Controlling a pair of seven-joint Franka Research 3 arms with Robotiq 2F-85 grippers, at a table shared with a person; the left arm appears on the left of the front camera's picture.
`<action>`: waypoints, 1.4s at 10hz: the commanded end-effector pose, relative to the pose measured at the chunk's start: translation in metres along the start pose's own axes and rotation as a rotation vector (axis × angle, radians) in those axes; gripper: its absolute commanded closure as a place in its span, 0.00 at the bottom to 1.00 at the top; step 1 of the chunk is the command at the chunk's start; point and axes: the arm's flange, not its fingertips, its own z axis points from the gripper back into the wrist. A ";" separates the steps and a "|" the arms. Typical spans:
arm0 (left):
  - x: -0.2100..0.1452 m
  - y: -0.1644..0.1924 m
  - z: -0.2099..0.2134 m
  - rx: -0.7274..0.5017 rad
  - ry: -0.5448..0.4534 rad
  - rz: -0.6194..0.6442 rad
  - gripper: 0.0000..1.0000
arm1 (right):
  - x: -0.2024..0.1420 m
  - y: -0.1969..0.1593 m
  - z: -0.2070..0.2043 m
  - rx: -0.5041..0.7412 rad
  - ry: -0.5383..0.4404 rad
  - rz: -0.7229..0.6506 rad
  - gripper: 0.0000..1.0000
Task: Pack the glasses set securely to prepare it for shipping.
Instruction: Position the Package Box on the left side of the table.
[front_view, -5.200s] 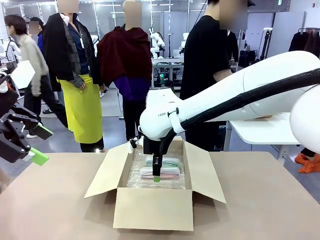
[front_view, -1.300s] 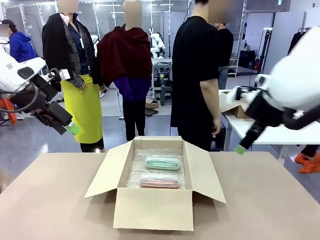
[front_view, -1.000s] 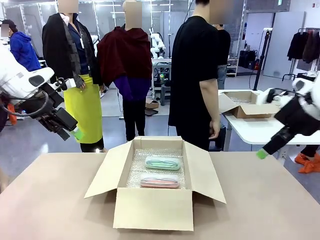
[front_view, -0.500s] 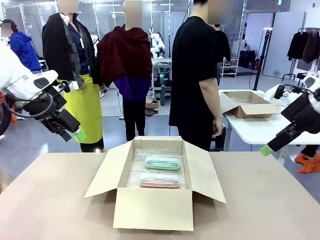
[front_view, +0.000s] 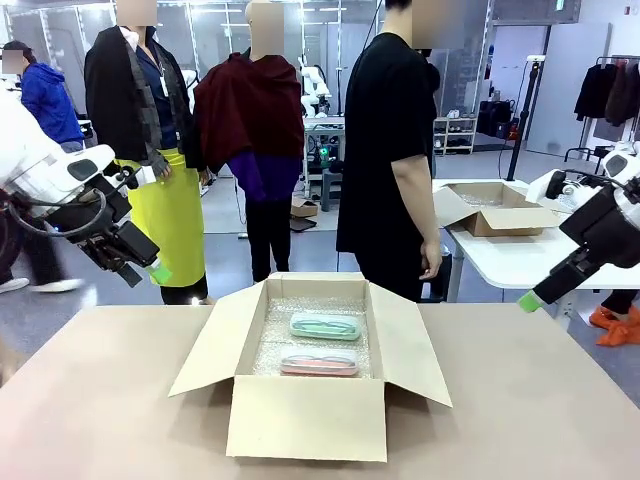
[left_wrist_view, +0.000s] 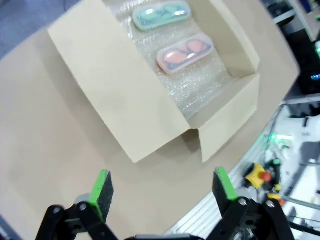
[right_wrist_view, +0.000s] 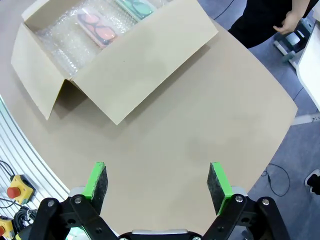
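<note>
With the glasses set (front_view: 326, 326) laid in the box (front_view: 305, 420), the left gripper (front_view: 150, 270) at nine o'clock and the right gripper (front_view: 527, 300) at three have drawn back, jaws spread and empty; closing the flaps (front_view: 215, 345) probably follows.

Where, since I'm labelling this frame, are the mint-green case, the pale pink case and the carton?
mint-green case (front_view: 325, 326), front view, middle of its lid.
pale pink case (front_view: 319, 362), front view, middle of its lid.
carton (front_view: 305, 418), front view, its near wall.

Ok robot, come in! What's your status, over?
Left tool open, empty, up high at left. Right tool open, empty, up high at right. Mint-green case and pale pink case on bubble wrap inside carton, flaps open. Nothing blocking the carton.
</note>
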 end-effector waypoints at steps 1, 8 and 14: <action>0.018 0.042 -0.012 -0.092 0.026 0.081 0.00 | -0.001 0.002 -0.001 -0.009 0.009 -0.004 0.00; 0.042 0.168 -0.099 -0.319 0.056 0.361 0.00 | -0.001 0.002 -0.001 -0.009 0.009 -0.004 0.00; 0.025 0.212 -0.176 -0.504 0.062 0.480 0.00 | -0.001 0.002 -0.001 -0.009 0.009 -0.004 0.00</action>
